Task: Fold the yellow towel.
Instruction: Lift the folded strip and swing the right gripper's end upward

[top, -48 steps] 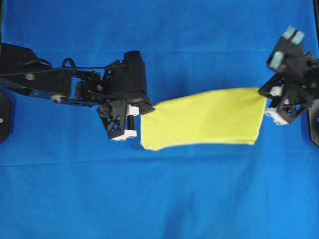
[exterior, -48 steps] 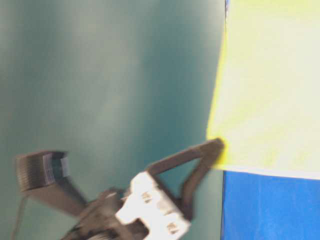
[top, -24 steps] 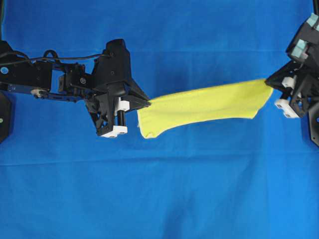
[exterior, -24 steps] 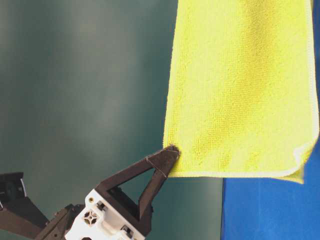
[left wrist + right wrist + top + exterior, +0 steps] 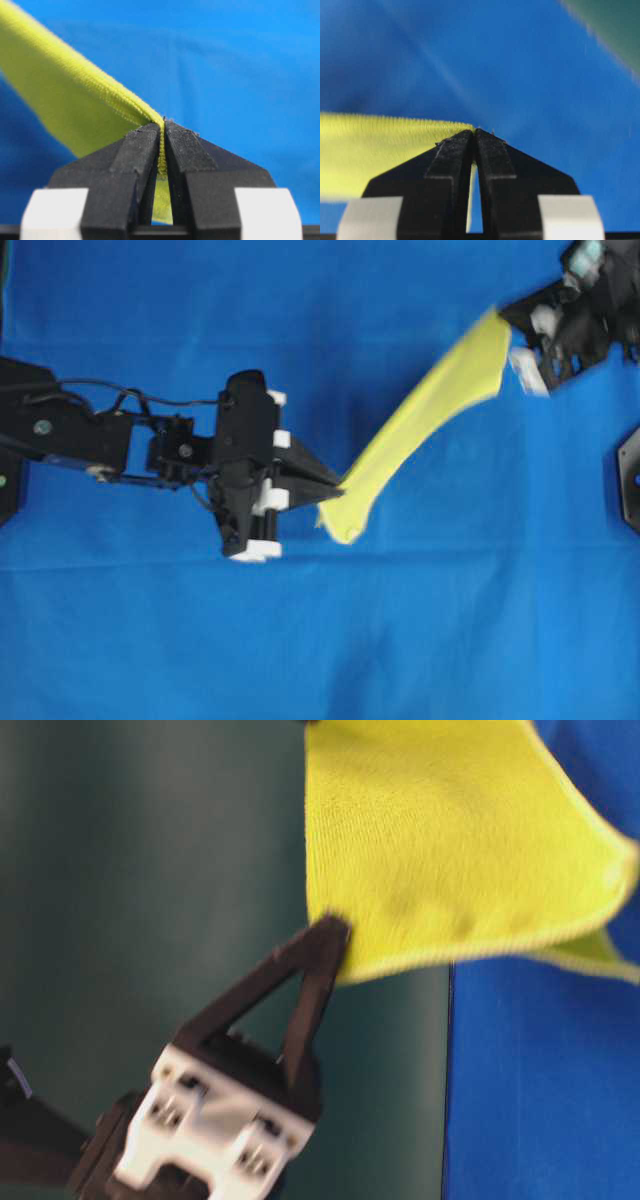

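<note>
You have the bright yellow-green microfibre towel (image 5: 425,425) off the blue cloth-covered table (image 5: 300,640), strung as a narrow slanting band between the two arms: its lower end sits near the middle of the surface, its upper end near the far right corner in the overhead view. Your left gripper (image 5: 163,131) is pressed together on one end of the cloth, and the wrist view shows the yellow hem squeezed between the black fingers (image 5: 137,155) with a little fabric poking out below them. Your right gripper (image 5: 474,132) is likewise pinching the other end, its jaws closed with the towel edge running off to the left of them. In the table-level view the cloth (image 5: 440,850) hangs in a soft curve and one free corner curls away, so judge it as light, limp and without any stiffness of its own; it will sag and twist wherever you leave it unsupported. The pile looks grippy rather than slick, so a firm pinch on the stitched hem at the corners should hold, while a grip in the middle of an edge would probably let the corners droop. Keep the span lightly taut so the layers stay aligned when you lay it down.
</note>
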`<action>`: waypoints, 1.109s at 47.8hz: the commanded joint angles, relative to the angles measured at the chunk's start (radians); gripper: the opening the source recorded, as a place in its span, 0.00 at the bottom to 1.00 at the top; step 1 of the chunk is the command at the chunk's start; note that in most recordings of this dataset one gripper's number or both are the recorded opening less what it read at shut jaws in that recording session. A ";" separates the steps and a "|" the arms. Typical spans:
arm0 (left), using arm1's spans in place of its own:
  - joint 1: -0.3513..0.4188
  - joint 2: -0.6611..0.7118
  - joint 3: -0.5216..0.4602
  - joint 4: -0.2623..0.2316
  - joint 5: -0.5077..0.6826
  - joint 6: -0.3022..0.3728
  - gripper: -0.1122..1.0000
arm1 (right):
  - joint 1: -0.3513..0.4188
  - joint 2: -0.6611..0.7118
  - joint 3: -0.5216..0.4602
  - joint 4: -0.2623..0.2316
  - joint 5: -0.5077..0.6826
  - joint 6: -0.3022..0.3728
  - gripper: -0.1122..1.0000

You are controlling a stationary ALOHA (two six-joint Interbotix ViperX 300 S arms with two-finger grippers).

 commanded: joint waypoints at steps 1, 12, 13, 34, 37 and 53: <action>-0.032 0.032 -0.044 0.002 -0.064 0.002 0.14 | -0.051 0.046 -0.061 -0.032 -0.058 -0.002 0.13; -0.052 0.150 -0.173 0.002 -0.087 0.015 0.14 | -0.080 0.199 -0.179 -0.080 -0.118 -0.002 0.13; -0.054 0.156 -0.183 0.002 -0.087 0.021 0.14 | -0.081 0.209 -0.189 -0.081 -0.118 -0.002 0.13; -0.069 0.219 -0.265 0.002 -0.094 0.084 0.14 | -0.084 0.273 -0.244 -0.103 -0.137 -0.002 0.13; -0.069 0.222 -0.272 0.002 -0.095 0.086 0.14 | -0.084 0.270 -0.241 -0.103 -0.137 -0.002 0.13; -0.074 0.330 -0.403 0.002 -0.138 0.094 0.14 | -0.110 0.129 -0.126 -0.103 -0.100 0.000 0.13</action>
